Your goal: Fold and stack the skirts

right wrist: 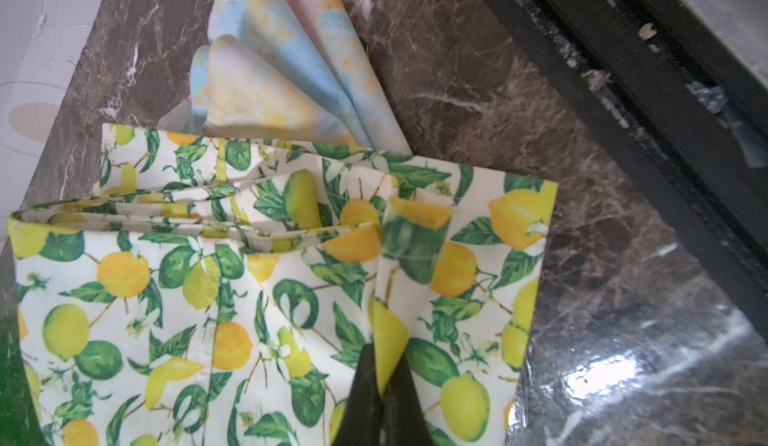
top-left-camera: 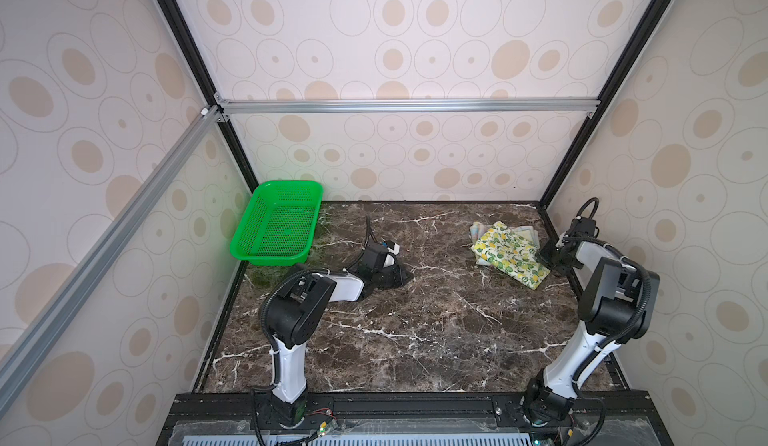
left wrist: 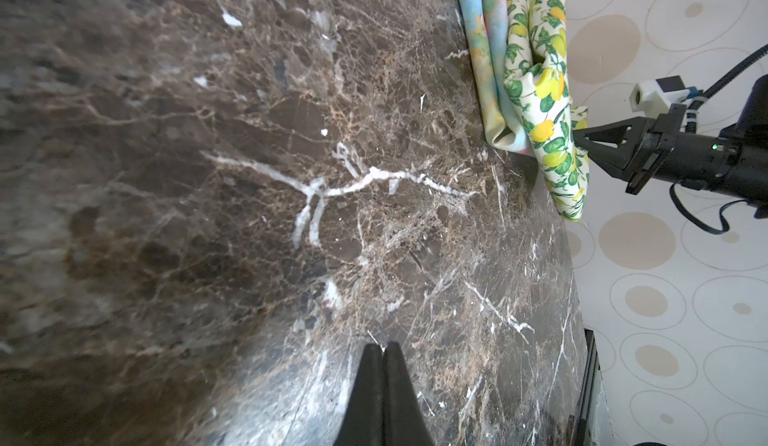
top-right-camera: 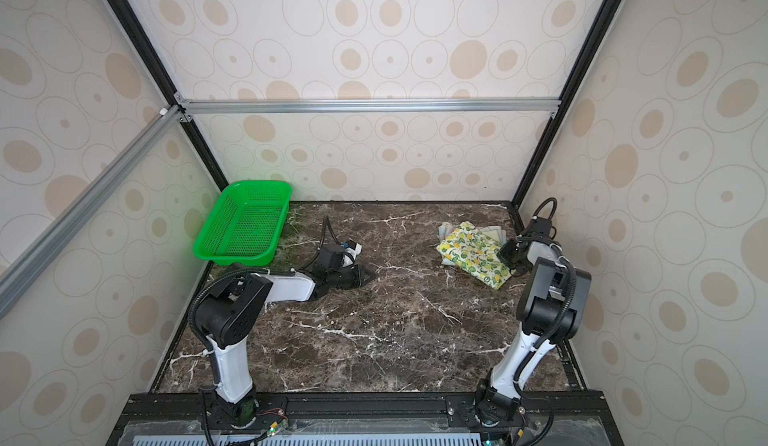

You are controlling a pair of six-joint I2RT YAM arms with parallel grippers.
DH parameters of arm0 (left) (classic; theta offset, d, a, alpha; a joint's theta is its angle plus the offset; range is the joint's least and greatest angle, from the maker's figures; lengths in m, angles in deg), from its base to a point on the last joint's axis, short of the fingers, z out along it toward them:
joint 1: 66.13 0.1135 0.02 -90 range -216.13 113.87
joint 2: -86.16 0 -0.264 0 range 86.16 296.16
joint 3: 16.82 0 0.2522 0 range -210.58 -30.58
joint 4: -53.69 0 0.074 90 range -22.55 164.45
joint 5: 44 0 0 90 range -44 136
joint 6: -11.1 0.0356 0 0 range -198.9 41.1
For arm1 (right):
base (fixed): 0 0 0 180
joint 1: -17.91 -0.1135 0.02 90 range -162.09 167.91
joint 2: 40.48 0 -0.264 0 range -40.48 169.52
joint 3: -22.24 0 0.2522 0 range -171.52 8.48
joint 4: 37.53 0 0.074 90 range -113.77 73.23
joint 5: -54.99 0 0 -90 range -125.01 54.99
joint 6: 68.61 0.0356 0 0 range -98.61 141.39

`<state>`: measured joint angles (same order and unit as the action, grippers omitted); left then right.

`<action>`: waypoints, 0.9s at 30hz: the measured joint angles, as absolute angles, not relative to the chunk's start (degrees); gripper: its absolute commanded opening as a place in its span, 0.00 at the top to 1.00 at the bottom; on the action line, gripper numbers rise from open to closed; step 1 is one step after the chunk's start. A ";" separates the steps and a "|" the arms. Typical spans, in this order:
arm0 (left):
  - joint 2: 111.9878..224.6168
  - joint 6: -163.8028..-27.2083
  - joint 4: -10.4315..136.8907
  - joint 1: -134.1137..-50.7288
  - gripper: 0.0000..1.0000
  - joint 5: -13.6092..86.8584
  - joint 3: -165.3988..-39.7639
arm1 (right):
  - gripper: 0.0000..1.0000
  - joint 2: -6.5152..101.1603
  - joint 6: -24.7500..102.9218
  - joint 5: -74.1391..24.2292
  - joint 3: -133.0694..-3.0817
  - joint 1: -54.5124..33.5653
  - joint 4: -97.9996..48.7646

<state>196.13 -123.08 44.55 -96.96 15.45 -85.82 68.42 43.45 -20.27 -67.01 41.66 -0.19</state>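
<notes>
Two folded skirts lie stacked at the table's back right. The cream lemon-print skirt (top-left-camera: 513, 253) (top-right-camera: 478, 253) (right wrist: 208, 298) is on top. The pastel blue-yellow skirt (top-left-camera: 525, 232) (top-right-camera: 492, 232) (right wrist: 270, 70) pokes out from under its far side. My right gripper (top-left-camera: 545, 258) (top-right-camera: 505, 256) (right wrist: 384, 352) is shut on a raised pinch of the lemon skirt near its right edge; the left wrist view shows it (left wrist: 579, 138) biting into the lemon skirt (left wrist: 552, 91), with the pastel skirt (left wrist: 492, 57) beside it. My left gripper (top-left-camera: 409, 275) (top-right-camera: 372, 274) (left wrist: 383, 346) is shut and empty, low over bare marble left of centre.
A green mesh basket (top-left-camera: 286, 184) (top-right-camera: 257, 184) stands empty at the back left corner. A black frame rail (right wrist: 623, 91) runs along the table's right edge close to the skirts. Patterned walls close in three sides.
</notes>
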 measured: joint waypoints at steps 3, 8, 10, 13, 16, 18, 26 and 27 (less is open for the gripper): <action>195.72 -123.08 44.42 -96.96 1.00 15.49 -85.56 | 1.00 67.16 44.50 -21.10 -65.45 41.66 -1.29; 195.41 -123.00 44.93 -96.96 1.00 16.08 -85.63 | 0.64 66.92 45.66 -21.75 -65.32 41.66 -2.01; 195.00 -122.34 46.67 -96.92 1.00 16.87 -85.91 | 0.54 66.92 45.59 -21.69 -65.32 41.66 -2.27; 193.42 -120.50 50.35 -96.68 1.00 19.43 -86.59 | 0.48 66.48 45.72 -21.82 -64.89 41.66 -2.47; 191.35 -118.84 53.34 -96.02 0.88 21.68 -87.44 | 0.43 64.21 45.68 -21.82 -63.18 41.66 -2.38; 189.75 -117.84 54.83 -95.28 0.64 23.10 -87.57 | 0.42 61.74 45.51 -21.86 -61.74 41.66 -2.10; 181.99 -113.88 61.71 -89.31 0.01 32.48 -87.59 | 0.04 48.01 42.73 -23.15 -53.19 41.59 -3.04; 180.79 -113.71 62.39 -88.22 0.01 33.94 -87.51 | 0.03 46.22 42.27 -23.30 -51.49 41.53 -3.39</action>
<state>180.79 -113.71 62.39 -88.22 33.94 -87.51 46.22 42.27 -23.30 -51.49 41.53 -3.39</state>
